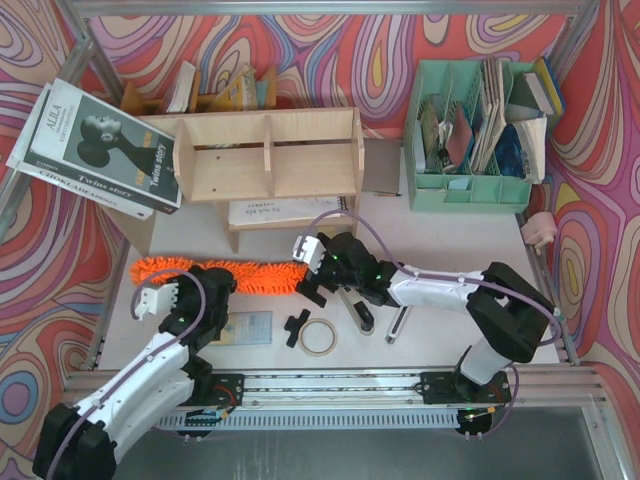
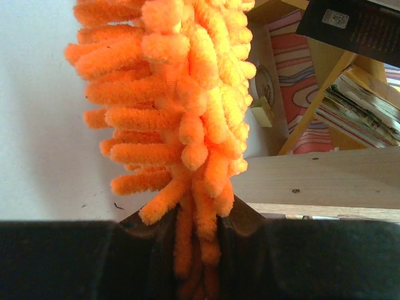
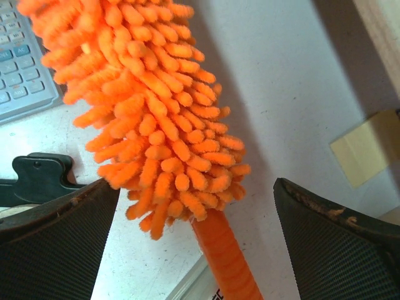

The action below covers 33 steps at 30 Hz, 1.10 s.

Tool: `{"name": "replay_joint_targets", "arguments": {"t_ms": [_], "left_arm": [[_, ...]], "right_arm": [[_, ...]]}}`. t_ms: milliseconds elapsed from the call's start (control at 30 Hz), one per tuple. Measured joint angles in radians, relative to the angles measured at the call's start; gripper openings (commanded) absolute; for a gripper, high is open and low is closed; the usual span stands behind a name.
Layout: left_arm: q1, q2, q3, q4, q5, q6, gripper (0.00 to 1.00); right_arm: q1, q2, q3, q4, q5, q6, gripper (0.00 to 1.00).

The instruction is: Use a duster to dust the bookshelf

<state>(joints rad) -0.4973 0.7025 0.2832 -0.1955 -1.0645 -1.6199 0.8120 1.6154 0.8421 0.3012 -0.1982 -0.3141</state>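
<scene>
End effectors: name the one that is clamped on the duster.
The left end effector, pinched shut on fluffy strands of the duster. The right end effector stands wide open, with the handle end loose in its gap.

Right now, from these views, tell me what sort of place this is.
Probably a robot test bench staged as a study corner: swirly patterned backdrop cloth, plywood bookshelf, mint green file organizer.
</scene>
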Motion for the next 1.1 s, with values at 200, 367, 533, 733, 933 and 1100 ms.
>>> {"name": "replay_joint_targets", "arguments": {"t_ms": [200, 367, 533, 733, 933, 1100], "left_arm": [[0.001, 0.087, 0.0, 0.046, -0.007, -0.013, 0.33], [0.005, 0.139, 0.0, 0.049, -0.011, -0.034, 0.42], [0.008, 0.173, 0.0, 0.049, -0.011, -0.058, 0.56], [0.01, 0.182, 0.0, 0.036, -0.009, -0.083, 0.82], [0.01, 0.12, 0.004, -0.046, 0.005, -0.081, 0.98], [0.012, -0.003, 0.063, -0.164, 0.036, 0.029, 0.99]], "right_arm": [[0.0, -0.098, -0.011, -0.009, 0.0, 0.009, 0.99], [0.0, -0.259, -0.054, -0.011, -0.006, 0.041, 0.99], [0.0, -0.383, -0.1, -0.026, -0.014, 0.081, 0.99], [0.0, -0.49, -0.153, -0.039, 0.015, 0.134, 0.99], [0.0, -0.572, -0.167, -0.04, 0.108, 0.177, 0.99], [0.0, -0.608, -0.175, -0.04, 0.267, 0.211, 0.99]]}}
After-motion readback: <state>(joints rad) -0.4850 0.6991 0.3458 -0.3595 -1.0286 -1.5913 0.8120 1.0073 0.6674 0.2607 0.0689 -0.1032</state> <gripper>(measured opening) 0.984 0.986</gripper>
